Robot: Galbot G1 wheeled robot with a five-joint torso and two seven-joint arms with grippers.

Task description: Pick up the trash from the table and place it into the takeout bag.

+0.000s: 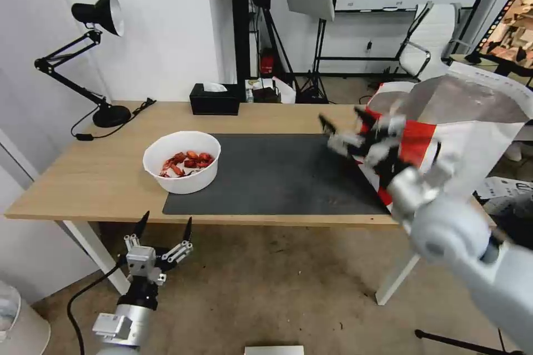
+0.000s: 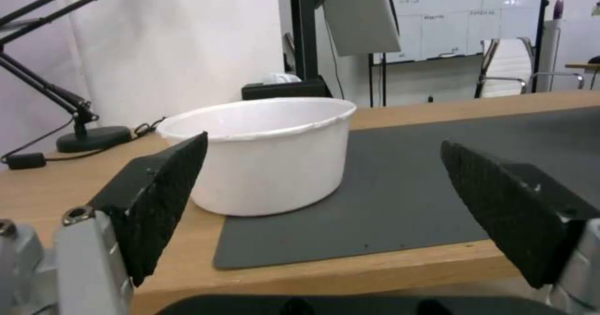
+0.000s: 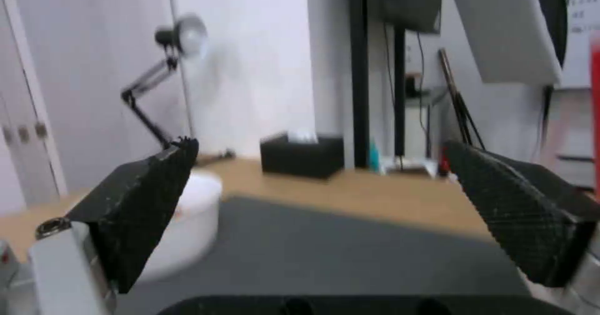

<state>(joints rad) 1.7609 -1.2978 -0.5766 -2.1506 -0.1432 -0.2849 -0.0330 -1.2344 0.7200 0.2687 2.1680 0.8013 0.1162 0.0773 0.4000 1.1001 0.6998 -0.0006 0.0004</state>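
On the table, left part, you have the white bowl of red shells sitting half on the dark grey mat, half on bare wood. It looks like the only trash left out, so likely the other pieces are already bagged. The takeout bag stands at the table's right end, mouth open with foil lining showing, tilted toward the middle so things can be dropped in.

Your right gripper hangs over the mat's right edge, just in front of the bag, fingers spread wide and nothing between them; blurred, so probably mid-move. Your left gripper waits in front of the near table edge, above table height, pointed toward the bowl, fingers also spread and empty. From its wrist view the bowl sits left of centre, partly behind the left finger, not well lined up for an approach, judging by that.

Surface: light wood top, white legs, mat flat and centred. A black tissue box sits at the far edge, not trash. A black desk lamp stands far left with its cord trailing. Behind: white wall, studio stands, an office chair, a whiteboard.
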